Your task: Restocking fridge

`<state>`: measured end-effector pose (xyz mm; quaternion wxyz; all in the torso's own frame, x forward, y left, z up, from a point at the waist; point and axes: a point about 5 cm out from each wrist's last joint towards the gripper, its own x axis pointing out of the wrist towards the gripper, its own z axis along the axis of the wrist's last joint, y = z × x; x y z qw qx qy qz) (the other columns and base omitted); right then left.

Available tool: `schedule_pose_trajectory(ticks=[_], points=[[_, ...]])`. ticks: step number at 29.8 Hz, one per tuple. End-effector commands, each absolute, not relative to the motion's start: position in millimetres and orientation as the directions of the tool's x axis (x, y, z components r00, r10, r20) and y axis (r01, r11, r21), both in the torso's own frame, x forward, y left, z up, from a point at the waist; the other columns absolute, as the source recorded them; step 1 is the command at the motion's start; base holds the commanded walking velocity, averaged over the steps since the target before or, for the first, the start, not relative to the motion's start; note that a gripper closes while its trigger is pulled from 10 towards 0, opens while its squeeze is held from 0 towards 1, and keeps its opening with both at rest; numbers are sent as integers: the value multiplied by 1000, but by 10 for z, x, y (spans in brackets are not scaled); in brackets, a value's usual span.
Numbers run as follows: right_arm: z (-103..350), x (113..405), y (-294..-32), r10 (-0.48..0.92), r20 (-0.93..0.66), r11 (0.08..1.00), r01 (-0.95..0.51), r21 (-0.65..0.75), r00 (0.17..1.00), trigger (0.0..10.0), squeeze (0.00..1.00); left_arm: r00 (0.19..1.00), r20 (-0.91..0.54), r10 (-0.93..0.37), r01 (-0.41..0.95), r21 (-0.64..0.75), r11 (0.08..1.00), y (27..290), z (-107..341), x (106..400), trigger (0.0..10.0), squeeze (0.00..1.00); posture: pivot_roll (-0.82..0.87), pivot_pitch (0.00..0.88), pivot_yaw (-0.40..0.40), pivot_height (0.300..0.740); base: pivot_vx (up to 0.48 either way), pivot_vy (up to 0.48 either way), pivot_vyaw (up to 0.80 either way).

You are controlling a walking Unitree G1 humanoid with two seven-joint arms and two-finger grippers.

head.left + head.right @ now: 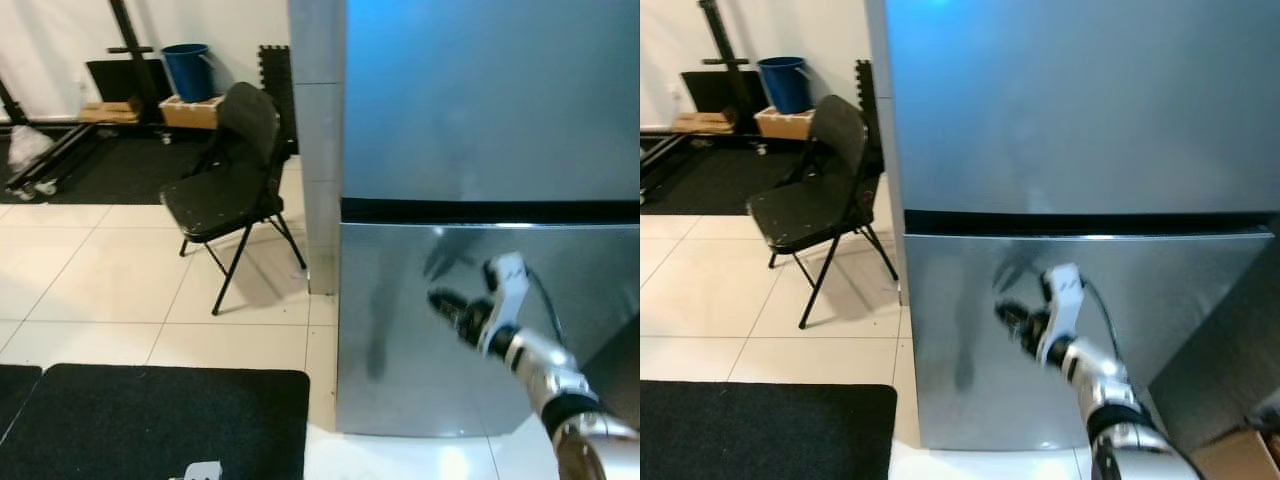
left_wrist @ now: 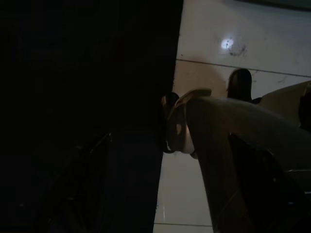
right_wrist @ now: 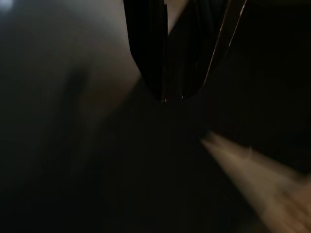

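While I hold my right gripper (image 1: 1006,314) up before the tall stainless-steel fridge (image 1: 480,130), both its doors are shut, a dark seam dividing upper from lower. My right arm reaches toward the lower door, fingertips close to the steel; the right wrist view is blurred and dark, the black fingers (image 3: 150,53) seeming nearly together, yet I cannot tell for sure. My left arm hangs idle in shade. Off the fridge's left side stands a black folding chair (image 1: 232,170) on the pale tiled floor (image 1: 90,270). A black mat (image 1: 150,420) lies nearer me, and a blue bucket (image 1: 188,70) sits by the far wall.
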<state>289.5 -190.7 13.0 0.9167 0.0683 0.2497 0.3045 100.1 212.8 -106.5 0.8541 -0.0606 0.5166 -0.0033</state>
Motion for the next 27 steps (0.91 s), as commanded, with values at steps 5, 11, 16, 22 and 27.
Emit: schedule_pose_trajectory(ticks=[5,11,16,22,27], points=[[-322,2437,-2148,393,-675,907,-385,173,624,10000,0,441,-892,-99,-59,-138,989,2025,-1103,923,10000,0,-68,0,-56,740,0,0,0],[-606,2006,-2345,212,-821,950,-307,48,530,10000,0,444,-891,-99,-55,-137,989,2021,-1102,929,10000,0,-70,0,-55,740,0,0,0],[-801,1584,-2466,104,-909,947,-319,-33,404,10000,0,448,-889,-96,-55,-135,989,2021,-1099,943,10000,0,-69,0,-55,740,0,0,725],[-888,1350,-2518,42,-934,962,-269,-58,354,10000,0,449,-889,-95,-55,-133,990,2019,-1098,948,10000,0,-70,0,-53,740,0,0,729],[-915,1257,-2540,22,-944,963,-260,-68,330,10000,0,449,-889,-92,-56,-131,990,2026,-1097,950,10000,0,-71,0,-51,740,0,0,730]])
